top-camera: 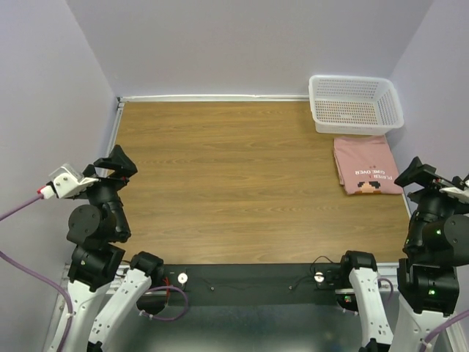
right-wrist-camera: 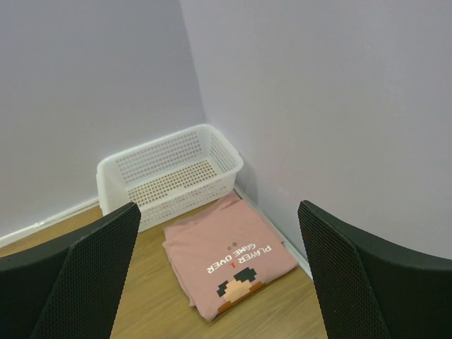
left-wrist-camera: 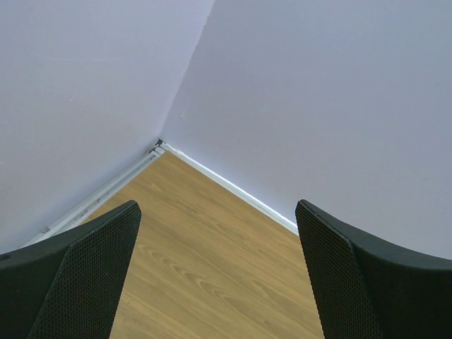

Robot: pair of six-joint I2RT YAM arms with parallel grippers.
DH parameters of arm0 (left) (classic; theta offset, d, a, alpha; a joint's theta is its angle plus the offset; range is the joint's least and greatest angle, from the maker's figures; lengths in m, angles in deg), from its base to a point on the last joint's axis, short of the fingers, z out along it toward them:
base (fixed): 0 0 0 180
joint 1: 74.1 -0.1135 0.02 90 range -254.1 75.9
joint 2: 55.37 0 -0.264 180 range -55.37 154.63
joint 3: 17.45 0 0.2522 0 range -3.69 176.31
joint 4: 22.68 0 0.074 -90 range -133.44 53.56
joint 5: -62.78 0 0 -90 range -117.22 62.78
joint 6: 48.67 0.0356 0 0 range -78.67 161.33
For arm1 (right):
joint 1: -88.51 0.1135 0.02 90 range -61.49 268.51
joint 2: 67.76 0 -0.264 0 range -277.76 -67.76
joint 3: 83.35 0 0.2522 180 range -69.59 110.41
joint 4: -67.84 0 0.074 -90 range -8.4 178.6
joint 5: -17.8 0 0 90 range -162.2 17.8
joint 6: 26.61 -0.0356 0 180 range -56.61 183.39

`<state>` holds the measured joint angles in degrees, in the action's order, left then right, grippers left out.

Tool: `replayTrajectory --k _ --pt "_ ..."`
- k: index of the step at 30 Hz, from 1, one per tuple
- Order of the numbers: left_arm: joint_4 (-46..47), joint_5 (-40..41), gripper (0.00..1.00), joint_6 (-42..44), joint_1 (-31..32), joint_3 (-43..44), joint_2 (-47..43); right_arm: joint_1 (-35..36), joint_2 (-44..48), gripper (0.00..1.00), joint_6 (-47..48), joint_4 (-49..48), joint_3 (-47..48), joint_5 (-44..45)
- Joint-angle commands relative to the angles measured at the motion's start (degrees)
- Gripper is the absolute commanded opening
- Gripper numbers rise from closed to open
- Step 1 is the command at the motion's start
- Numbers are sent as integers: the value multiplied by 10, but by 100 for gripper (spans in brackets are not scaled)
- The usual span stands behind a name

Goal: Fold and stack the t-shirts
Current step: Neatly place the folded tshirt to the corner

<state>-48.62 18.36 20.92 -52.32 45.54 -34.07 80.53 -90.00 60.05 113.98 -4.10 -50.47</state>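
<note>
Right pincer (right-wrist-camera: pixel 217 205) is spread wide, gripping nothing. Folded pink t-shirt (right-wrist-camera: pixel 226 261) lies flat on the table (right-wrist-camera: pixel 150 300) just ahead of it, right up against the white basket (right-wrist-camera: pixel 162 145) further out. Left pincer (left-wrist-camera: pixel 217 203) is wide too, nothing in it.

Both arms are hunched upright at the near corners; the left gripper (top-camera: pixel 119 163) and right gripper (top-camera: pixel 414 170) are raised, jaws spread wide.
</note>
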Motion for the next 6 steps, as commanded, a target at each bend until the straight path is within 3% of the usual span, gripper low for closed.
replayTrajectory --k 1,6 --pt "25 -3 99 -33 1 -11 6 3 -9 100 9 -11 -10 -17" --pt "28 -7 99 -36 1 -18 16 5 -11 100 12 -13 -14 -19"
